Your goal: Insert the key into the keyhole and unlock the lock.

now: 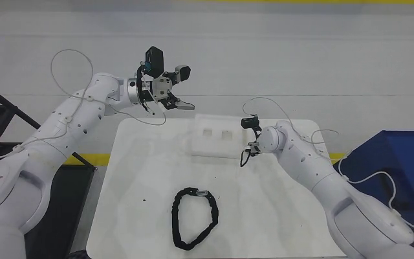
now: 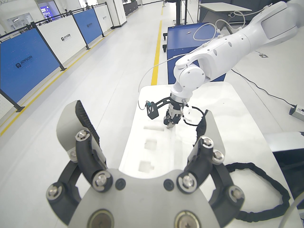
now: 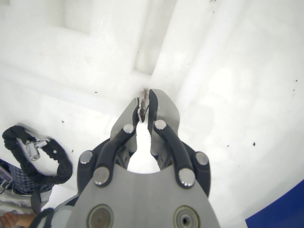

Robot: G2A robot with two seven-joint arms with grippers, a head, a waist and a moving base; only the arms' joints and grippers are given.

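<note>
Blue partitions [image 2: 26, 58] line a pale, yellow-striped floor [image 2: 118, 48].

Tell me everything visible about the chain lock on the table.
The chain lock is a chain in a black fabric sleeve, closed into an oval loop, lying flat on the white table. Its ends join at a small shiny metal lock body with a dark slot in its end face. Only the table touches it.

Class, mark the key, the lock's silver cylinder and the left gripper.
key [image 3: 142, 109]: right wrist view, its visible metal part.
silver cylinder [image 3: 32, 151]: right wrist view, its barrel side.
left gripper [image 2: 142, 109]: left wrist view, midway between its open fingertips.
</note>
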